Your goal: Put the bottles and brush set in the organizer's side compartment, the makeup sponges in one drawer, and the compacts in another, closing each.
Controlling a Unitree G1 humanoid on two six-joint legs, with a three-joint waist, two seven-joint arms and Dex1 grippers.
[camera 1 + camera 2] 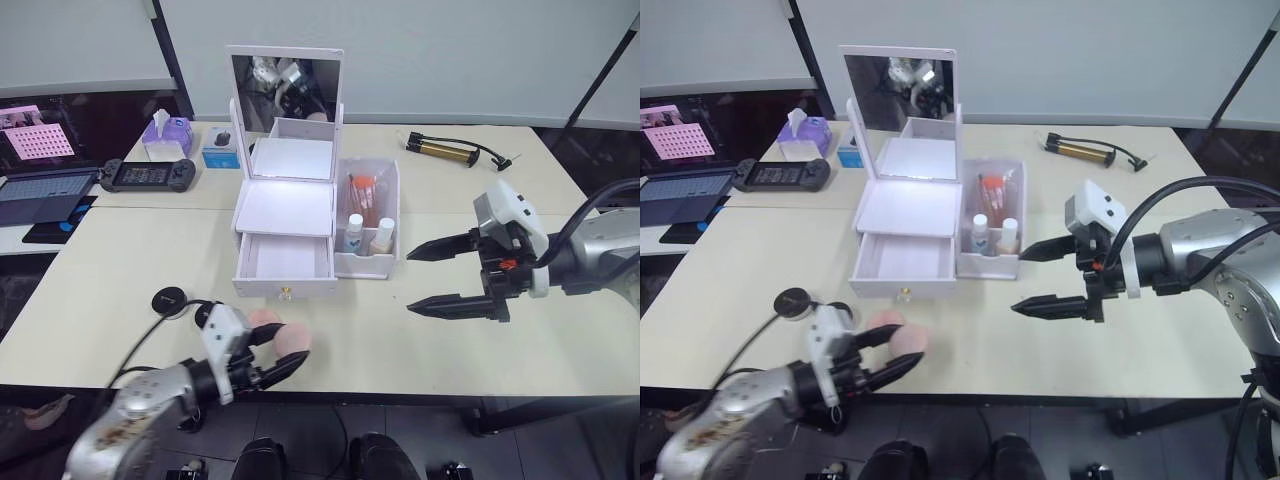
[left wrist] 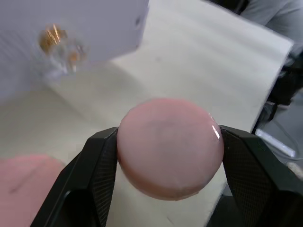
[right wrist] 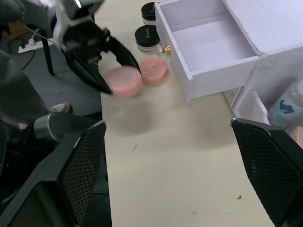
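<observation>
Left gripper (image 1: pixel 281 358) around makeup sponge (image 2: pixel 170 146)

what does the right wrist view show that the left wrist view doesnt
Right wrist view: two black compacts side by side on the table near the open drawer, the drawer's bare inside, a bottle in the side bin, the second sponge in full, and the left gripper from outside.

Left wrist view: the drawer's gold knob close up, and the fingers pressed on the sponge's rim.

Both: the pink sponge clamped by the left gripper, and the beige table.
</observation>
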